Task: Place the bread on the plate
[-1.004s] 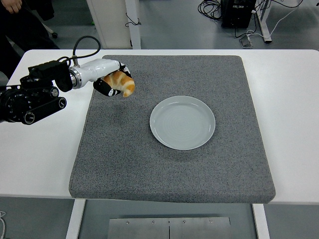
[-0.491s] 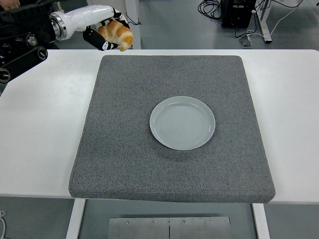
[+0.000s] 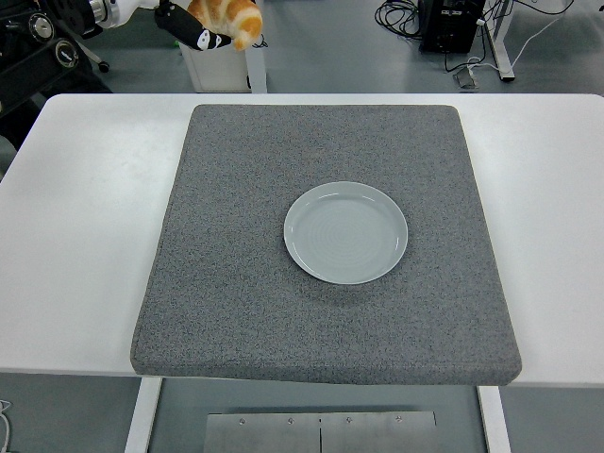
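The left robot hand [image 3: 193, 24] is at the top left corner of the view, beyond the table's far edge and well above the floor behind it. Its dark fingers [image 3: 203, 38] are curled round the bread [image 3: 229, 16], a golden croissant-shaped piece that is partly cut off by the picture's top edge. The black arm behind the hand runs off toward the upper left. The right robot hand is out of view.

On the white table [image 3: 80, 236] lies a large grey mat [image 3: 236, 283] that covers most of the middle, its far edge close to the table's far edge and its near edge close to the table's near edge. The plate [image 3: 345, 232], round and pale grey-blue, sits on the mat a little right of its centre and holds nothing. The bread is well apart from the plate, off toward the far left corner of the mat and higher up. Nothing lies on the mat between them.

Beyond the table's far edge, just below the held bread, stands a white post or cabinet [image 3: 226, 66]. Farther right on the floor are dark cables [image 3: 401, 14] and a black box [image 3: 453, 24].
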